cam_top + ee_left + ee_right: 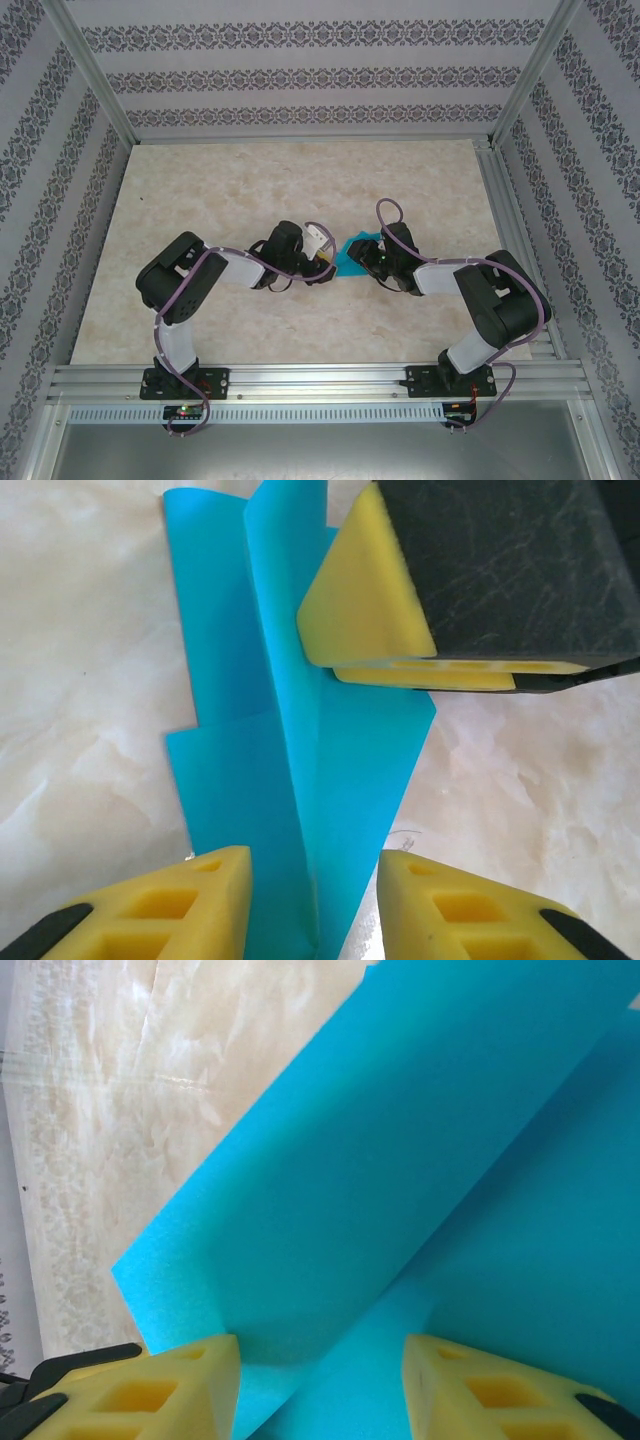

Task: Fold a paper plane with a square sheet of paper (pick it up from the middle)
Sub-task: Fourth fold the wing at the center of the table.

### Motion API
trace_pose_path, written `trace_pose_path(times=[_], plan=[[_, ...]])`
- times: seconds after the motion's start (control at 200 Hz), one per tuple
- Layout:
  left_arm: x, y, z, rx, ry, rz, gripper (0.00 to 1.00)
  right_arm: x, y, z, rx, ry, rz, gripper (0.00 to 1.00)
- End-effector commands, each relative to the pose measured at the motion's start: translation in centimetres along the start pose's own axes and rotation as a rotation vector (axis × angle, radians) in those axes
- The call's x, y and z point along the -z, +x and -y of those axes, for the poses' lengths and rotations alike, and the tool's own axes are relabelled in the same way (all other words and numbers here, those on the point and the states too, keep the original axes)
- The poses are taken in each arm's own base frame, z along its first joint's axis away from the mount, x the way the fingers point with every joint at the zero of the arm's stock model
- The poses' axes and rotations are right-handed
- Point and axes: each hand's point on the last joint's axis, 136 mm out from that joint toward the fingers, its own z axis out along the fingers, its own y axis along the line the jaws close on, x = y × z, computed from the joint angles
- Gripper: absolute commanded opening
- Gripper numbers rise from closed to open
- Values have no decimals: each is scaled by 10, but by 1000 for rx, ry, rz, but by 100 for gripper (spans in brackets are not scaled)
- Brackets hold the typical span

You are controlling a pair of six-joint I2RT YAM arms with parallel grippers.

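The teal-blue paper [356, 256] lies mid-table, folded into a narrow pointed dart shape with creased layers. In the left wrist view the paper plane [290, 780] has a raised centre fold, and its tip points toward my left gripper [314, 920]. That gripper stands open, a yellow pad on each side of the tip and a gap on both sides. My right gripper's fingers [365, 600] rest at the paper's far right wing. In the right wrist view my right gripper [322, 1390] is open over the paper [400, 1180], with a lifted flap between the pads. From above, the left gripper [326, 264] and right gripper [373, 262] face each other across the paper.
The marble-patterned table [250, 190] is bounded by an aluminium rail [320, 378] at the near edge and frame posts with patterned walls [300, 70] on the other sides. Both arm bases sit on the near rail.
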Motion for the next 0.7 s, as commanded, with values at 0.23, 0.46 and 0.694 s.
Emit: trace_pose_path(times=[0.23, 0.46, 0.694], plan=[[-6, -11, 0, -101, -50, 41, 29, -5, 9, 27, -36, 90, -25, 47], [-11, -10, 0, -68, -42, 29, 27, -5, 10, 27, -38, 90, -28, 47], [-15, -7, 0, -29, -25, 11, 23, -5, 10, 29, -41, 94, -31, 47]])
